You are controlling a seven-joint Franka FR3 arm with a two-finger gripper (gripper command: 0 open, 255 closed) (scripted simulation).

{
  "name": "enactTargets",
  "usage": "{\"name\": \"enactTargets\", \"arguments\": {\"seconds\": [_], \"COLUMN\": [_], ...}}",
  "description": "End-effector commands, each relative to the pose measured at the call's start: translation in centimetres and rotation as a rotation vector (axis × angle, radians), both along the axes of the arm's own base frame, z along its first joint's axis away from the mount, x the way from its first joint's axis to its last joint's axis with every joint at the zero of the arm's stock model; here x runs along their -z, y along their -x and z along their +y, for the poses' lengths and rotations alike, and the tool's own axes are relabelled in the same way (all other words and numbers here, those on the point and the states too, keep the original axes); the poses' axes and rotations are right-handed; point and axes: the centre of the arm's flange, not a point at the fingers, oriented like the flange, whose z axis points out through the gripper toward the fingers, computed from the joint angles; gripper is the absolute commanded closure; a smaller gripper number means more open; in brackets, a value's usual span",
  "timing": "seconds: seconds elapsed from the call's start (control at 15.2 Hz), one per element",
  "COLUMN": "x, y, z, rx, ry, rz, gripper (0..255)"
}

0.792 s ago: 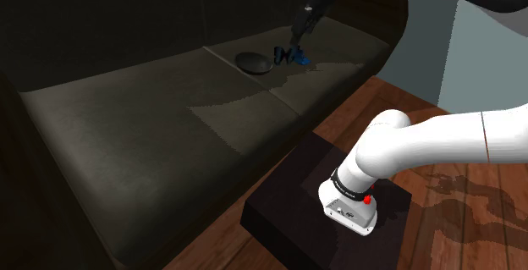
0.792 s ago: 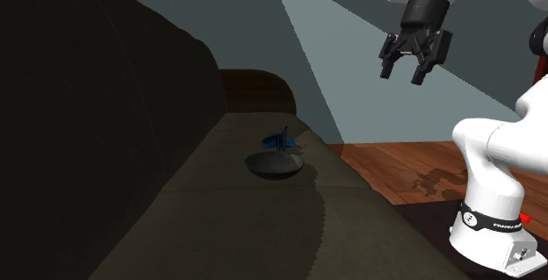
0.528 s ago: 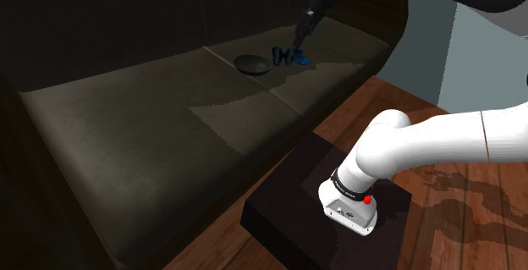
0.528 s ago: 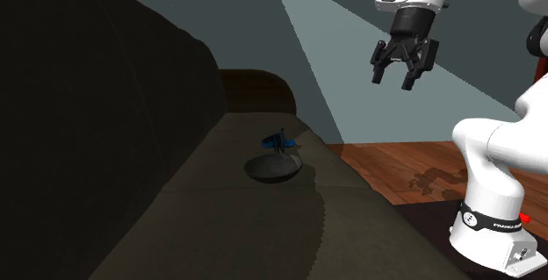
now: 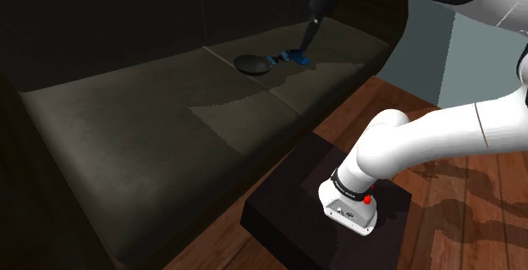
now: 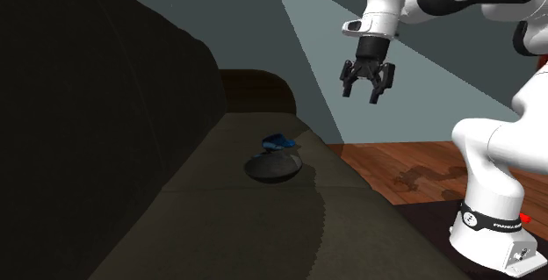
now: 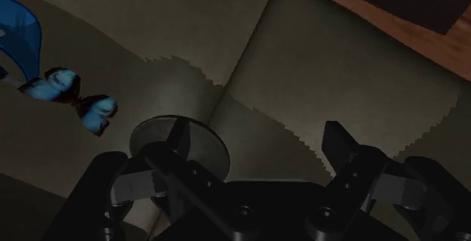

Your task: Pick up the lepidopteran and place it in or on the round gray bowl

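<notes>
Dark round bowl (image 6: 273, 168) sits on the sofa seat (image 6: 219, 221), blue butterfly (image 6: 277, 140) lying on the cushion just beside its rim. Further right, my gripper (image 6: 365, 96) hangs in the air, fingers spread, clasping nothing.

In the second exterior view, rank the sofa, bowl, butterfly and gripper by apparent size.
1. Sofa
2. Gripper
3. Bowl
4. Blue butterfly

A dark, brownish sofa (image 5: 152, 124) with a tall backrest (image 5: 101, 23) ran across the dim room. Reddish wooden floor (image 5: 474, 217) lay at the shoulder view's 4 o'clock, and a pale grey-blue wall (image 5: 461, 65) at 2 o'clock.
</notes>
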Motion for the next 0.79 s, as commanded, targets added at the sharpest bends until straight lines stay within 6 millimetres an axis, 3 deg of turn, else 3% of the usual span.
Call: {"name": "enactTargets", "arguments": {"seconds": [0.0, 0.73], "x": [1.1, 7.2], "y": [-1.3, -9.1], "z": [-2.5, -14.1], "rx": [-0.056, -0.339], "ry": [0.002, 0.004], "rz": [0.012, 0.08], "gripper": [0, 0]}}
